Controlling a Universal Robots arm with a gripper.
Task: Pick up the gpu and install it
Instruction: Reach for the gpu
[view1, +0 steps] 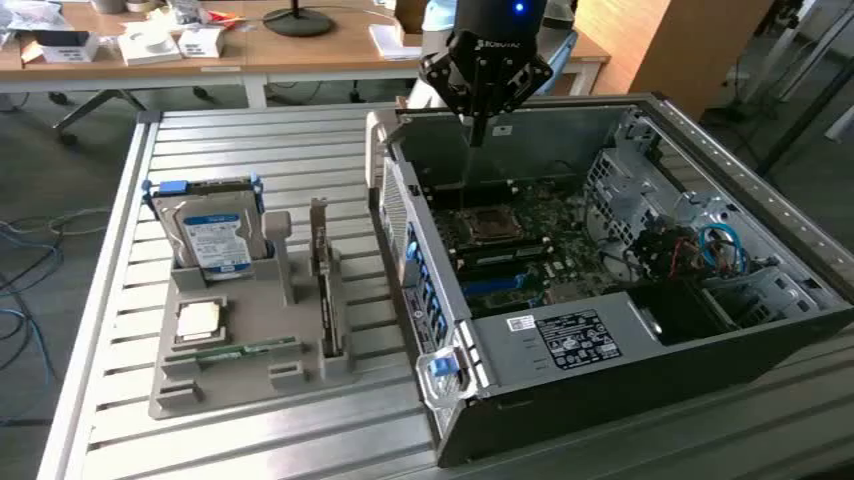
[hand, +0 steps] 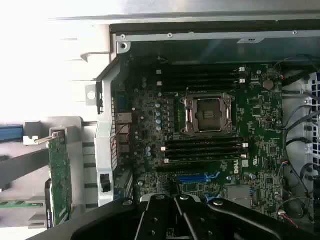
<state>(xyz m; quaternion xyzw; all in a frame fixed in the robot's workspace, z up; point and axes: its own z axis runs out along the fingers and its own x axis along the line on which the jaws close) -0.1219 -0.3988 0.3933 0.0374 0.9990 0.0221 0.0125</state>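
The gpu (view1: 320, 272) stands on edge in a slot of the grey parts holder (view1: 234, 385), on the exterior view's left of the open computer case (view1: 607, 400). In the wrist view the gpu (hand: 60, 176) appears as a thin board with a silver bracket at one end, outside the case wall. My gripper (view1: 477, 132) hangs above the rear part of the motherboard (view1: 534, 250), well apart from the gpu. Its fingers are shut together with nothing between them, as the wrist view of the gripper (hand: 176, 198) also shows. A blue card slot (hand: 192, 177) lies on the motherboard (hand: 150, 110) nearer the exterior camera than the fingertips.
A silver hard drive (view1: 207, 232) with a blue label stands in the holder, with a processor chip (view1: 199, 319) and a green memory stick (view1: 248, 351) in front of it. Cables (view1: 714, 245) and drive bays fill the case's far side. A cluttered desk (view1: 320, 45) runs behind the slatted metal table (view1: 267, 150).
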